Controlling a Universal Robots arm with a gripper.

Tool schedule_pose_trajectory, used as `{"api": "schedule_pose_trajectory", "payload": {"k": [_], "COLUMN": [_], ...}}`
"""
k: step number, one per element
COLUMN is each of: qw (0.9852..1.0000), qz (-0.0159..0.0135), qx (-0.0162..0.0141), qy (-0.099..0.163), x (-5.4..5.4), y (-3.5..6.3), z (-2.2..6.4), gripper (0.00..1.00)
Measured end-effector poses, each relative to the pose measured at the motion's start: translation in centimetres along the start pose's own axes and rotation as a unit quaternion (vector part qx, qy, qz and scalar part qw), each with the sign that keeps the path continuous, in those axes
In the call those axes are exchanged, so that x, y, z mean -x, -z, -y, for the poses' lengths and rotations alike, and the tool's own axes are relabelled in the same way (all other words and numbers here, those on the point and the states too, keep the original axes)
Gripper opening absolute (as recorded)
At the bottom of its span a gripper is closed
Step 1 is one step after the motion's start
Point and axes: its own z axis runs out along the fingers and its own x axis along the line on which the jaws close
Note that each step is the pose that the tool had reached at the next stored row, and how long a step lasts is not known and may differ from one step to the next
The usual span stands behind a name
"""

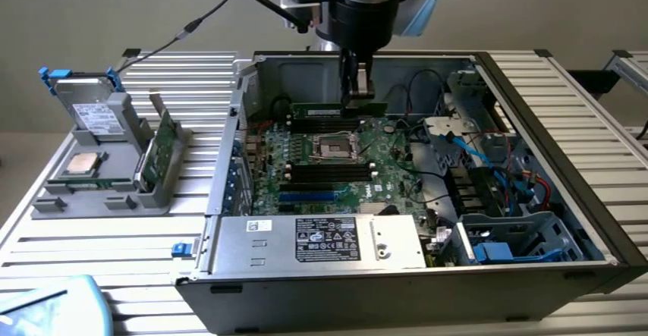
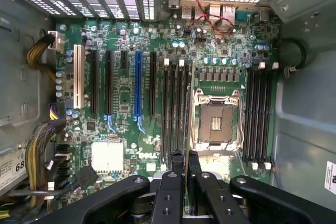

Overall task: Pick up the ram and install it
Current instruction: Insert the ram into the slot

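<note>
The ram [image 1: 322, 110] is a slim green stick lying level above the motherboard [image 1: 375, 177], inside the open computer case. My gripper [image 1: 354, 97] comes down from above and is shut on the stick's upper edge, right of its middle. The stick hangs just over the far bank of black memory slots [image 1: 322, 127], behind the processor socket [image 1: 335, 148]. In the wrist view my gripper [image 2: 185, 156] has its black fingers [image 2: 176, 163] close together over the memory slots [image 2: 176, 108] beside the socket [image 2: 216, 121]. The stick is edge-on there and hard to make out.
On the exterior view's left a grey stand [image 1: 61, 199] holds a green board [image 1: 157, 154], a silver processor chip [image 1: 83, 163] and a drive [image 1: 96, 116]. The power supply [image 1: 324, 241] fills the case front. Cables and a drive cage [image 1: 506, 230] crowd the right.
</note>
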Motion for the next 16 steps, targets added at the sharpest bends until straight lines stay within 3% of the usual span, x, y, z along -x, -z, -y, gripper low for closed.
{"api": "schedule_pose_trajectory", "payload": {"k": [9, 16], "qw": [0.9999, 1.0000], "qz": [-0.0001, 0.0000], "qx": [0.0010, 0.0003], "qy": [0.014, 0.004], "x": [-0.1, -0.2], "y": [-1.62, -2.91], "z": [0.01, 0.01], "gripper": [0.14, 0.14]}}
